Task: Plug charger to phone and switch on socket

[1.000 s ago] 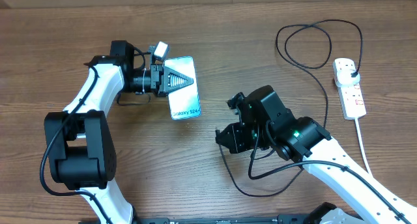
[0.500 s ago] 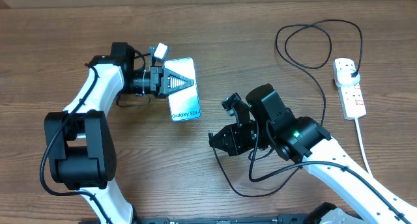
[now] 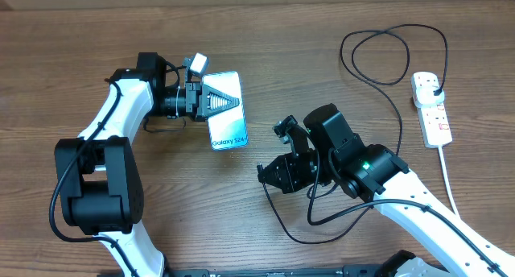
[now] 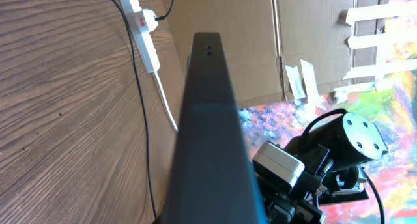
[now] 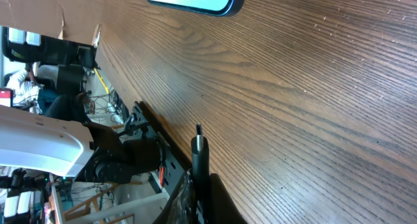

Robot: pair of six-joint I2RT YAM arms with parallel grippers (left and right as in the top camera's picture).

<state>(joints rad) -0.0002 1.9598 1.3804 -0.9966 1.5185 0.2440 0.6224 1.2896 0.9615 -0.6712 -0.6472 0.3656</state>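
the left tool (image 3: pixel 216 101) is clenched on the phone (image 3: pixel 229 134), one finger flat over the screen. the wrist view looks straight along the phone's dark edge (image 4: pixel 208 126). the grip looks meant to hold the phone steady above the counter (image 3: pixel 80 35) when the plug-in push comes. the short end marked with the model name is left free.

the right tool (image 3: pixel 272 172), below and right of the phone, is clenched on the charger (image 3: pixel 401 116) near its tip (image 5: pixel 198 144). the tip sticks out ahead of the fingers and points toward the phone, near it but not touching. holding it that close to the end keeps the limp cable from bending on entry.

the rest of the cable loops away from the phone to its plug (image 3: pixel 435 90), seated in the socket (image 3: pixel 433 116) far to the phone's right. the switch position is too small to read. insertion is not yet done, then the switch.
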